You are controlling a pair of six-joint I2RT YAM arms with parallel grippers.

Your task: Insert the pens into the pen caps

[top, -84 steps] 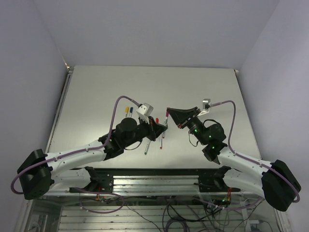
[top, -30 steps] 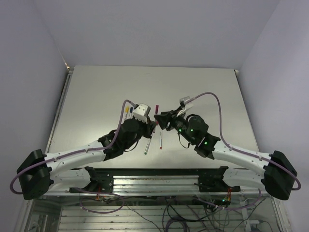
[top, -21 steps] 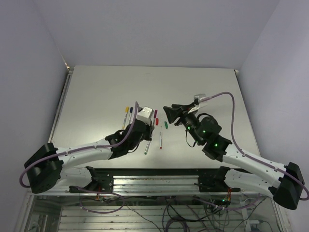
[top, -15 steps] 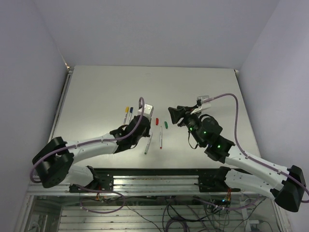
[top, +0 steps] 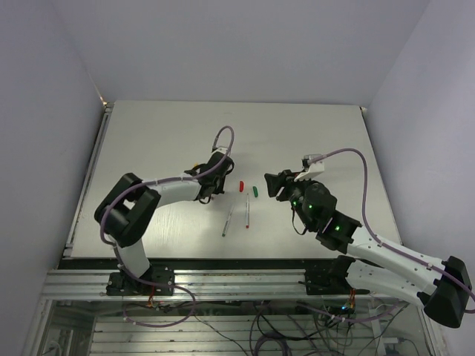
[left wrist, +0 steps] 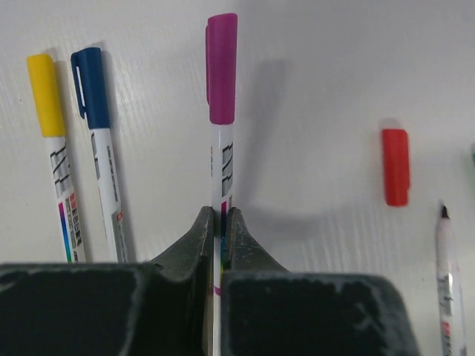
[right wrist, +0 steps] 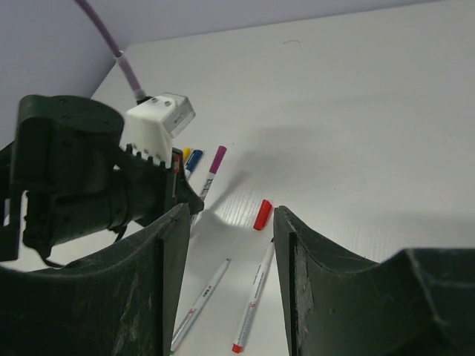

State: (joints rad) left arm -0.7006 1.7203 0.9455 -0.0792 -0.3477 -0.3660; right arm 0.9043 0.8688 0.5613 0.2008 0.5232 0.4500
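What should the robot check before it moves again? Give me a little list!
1. Purple pen has its cap on: ok.
2. Left end effector shut on the purple pen: ok.
3. Yellow pen and blue pen capped, lying side by side: ok.
4. Right end effector open and empty: ok.
5. Red cap on a pen: not ok, it lies loose.
6. Green cap on a pen: not ok, also loose.

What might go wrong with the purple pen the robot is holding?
The left gripper pinches the purple-capped pen with just its narrow fingertips, so the pen might tilt or slip out. When it is laid down, it might bump the blue-capped pen lying close beside it.
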